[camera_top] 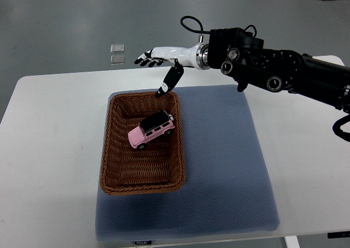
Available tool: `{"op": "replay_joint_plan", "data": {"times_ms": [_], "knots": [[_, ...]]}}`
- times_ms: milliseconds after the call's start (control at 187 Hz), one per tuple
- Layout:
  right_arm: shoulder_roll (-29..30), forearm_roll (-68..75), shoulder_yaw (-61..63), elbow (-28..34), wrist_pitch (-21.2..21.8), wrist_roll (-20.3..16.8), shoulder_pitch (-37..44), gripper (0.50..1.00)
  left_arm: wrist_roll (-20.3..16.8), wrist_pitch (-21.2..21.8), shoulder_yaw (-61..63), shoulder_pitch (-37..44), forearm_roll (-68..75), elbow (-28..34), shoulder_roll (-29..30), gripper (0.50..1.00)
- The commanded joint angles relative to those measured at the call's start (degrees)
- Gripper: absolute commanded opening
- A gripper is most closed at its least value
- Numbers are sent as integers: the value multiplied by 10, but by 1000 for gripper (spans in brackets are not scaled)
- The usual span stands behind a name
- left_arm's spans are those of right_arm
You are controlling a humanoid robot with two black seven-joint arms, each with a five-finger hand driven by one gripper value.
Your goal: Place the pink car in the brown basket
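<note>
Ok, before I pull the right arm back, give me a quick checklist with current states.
1. pink car inside the brown basket: ok, it sits on the basket floor.
2. right hand free of the car: ok, fingers spread, holding nothing.
3. Hand out of the basket: ok, it sits beyond the far rim, thumb hanging by that rim.
4. Basket on the blue mat: ok, mostly; its left edge overhangs onto the white table.
5. Car upright: ok, roof up.
6. Left arm position: cannot tell, out of view.
</note>
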Motion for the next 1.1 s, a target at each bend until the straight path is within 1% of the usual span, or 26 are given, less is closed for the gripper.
{"op": "replay_joint_plan", "data": {"times_ms": [0,139,294,385,465,551,668,861,1096], "knots": [[-39,47,82,4,0,2,-37,901,0,0,0,0,0,-1,0,1000],[-71,96,178,15,7,2,-91,901,0,0,1,0,0,-1,0,1000],[-69,183,310,14,5,5,-168,903,0,0,3,0,1,-1,0,1000],[-60,244,400,11,4,31,-225,905,0,0,4,0,1,-2,0,1000],[-51,295,451,9,3,51,-275,905,0,0,4,0,1,-2,0,1000],[-25,336,480,2,3,57,-316,907,0,0,5,0,1,-3,0,1000],[0,390,518,-22,3,58,-346,907,0,0,5,0,1,-3,0,1000],[5,481,539,-41,11,64,-373,907,1,0,5,0,1,-3,0,1000],[22,489,540,-45,10,65,-392,913,1,0,5,-1,1,-3,0,1000]]}}
